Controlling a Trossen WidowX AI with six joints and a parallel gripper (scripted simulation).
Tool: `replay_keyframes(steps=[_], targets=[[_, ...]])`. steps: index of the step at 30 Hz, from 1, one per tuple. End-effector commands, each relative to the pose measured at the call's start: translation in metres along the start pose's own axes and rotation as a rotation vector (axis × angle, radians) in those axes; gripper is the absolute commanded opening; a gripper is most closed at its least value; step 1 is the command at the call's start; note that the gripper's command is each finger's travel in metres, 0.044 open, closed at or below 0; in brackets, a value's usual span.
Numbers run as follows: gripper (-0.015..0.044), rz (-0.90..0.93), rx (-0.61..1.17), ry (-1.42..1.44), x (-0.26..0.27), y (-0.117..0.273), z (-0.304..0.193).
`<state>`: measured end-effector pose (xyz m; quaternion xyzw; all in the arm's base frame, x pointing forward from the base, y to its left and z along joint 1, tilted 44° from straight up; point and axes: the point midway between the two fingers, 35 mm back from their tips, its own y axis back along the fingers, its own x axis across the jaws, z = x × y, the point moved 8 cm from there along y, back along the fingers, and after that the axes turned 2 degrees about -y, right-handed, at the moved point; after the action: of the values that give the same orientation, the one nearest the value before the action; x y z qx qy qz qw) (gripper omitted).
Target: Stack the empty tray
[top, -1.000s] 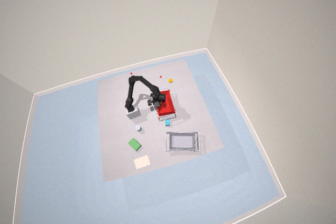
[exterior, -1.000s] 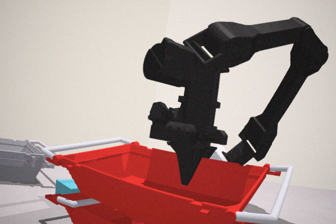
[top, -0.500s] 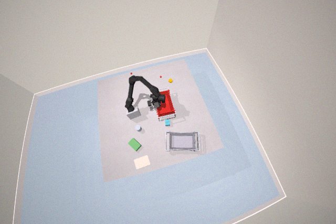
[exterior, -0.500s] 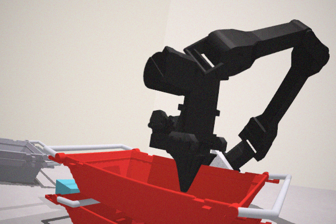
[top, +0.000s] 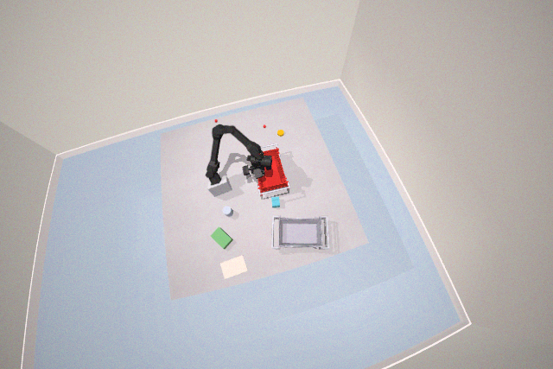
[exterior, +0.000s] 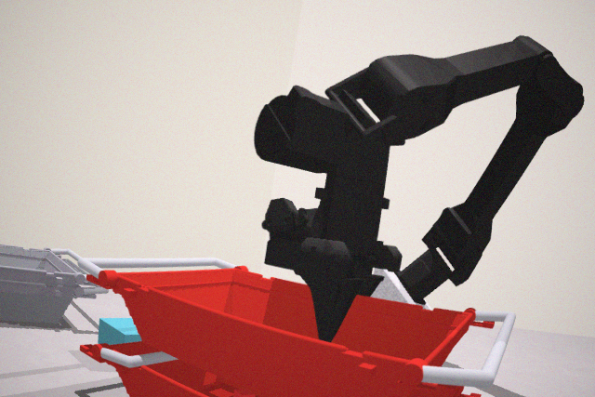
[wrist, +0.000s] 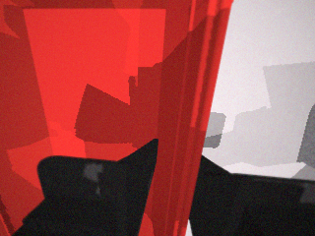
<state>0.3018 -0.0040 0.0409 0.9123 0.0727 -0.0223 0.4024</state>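
The empty red tray (top: pixel 274 173) (exterior: pixel 269 344) (wrist: pixel 98 49) is directly over the loaded red tray (exterior: pixel 126 348) and looks about level. My gripper (top: pixel 257 173) (exterior: pixel 336 327) (wrist: pixel 167 144) is shut on one long side wall of the upper tray, one finger inside and one outside. The upper tray's bars (exterior: pixel 153 262) (exterior: pixel 502 339) are swung out over its ends. One bar (exterior: pixel 115 357) of the lower tray runs in under the upper tray at the left; its other bar is hidden. Small red shapes (exterior: pixel 210 377) show inside the lower tray. Whether the upper tray rests on the bars cannot be told.
A grey tray (top: pixel 300 231) (exterior: pixel 29 294) stands apart from the red trays. A cyan block (top: pixel 275 202) (exterior: pixel 115 330) is close to their near end. A pale cylinder (top: pixel 228 211), a green block (top: pixel 221 238), a cream rectangle (top: pixel 233 266) and a yellow disc (top: pixel 280 132) are farther off.
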Motion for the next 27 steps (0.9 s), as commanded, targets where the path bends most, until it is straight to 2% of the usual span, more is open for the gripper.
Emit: replay_keyframes(steps=[1,26,27], targets=[[0.0073,-0.009,0.001,0.004,0.0004,-0.0033,-0.0024],[0.044,-0.009,0.001,0.004,0.0004,-0.0033,-0.0024],[0.044,-0.011,-0.002,0.007,0.0,-0.003,-0.0024]])
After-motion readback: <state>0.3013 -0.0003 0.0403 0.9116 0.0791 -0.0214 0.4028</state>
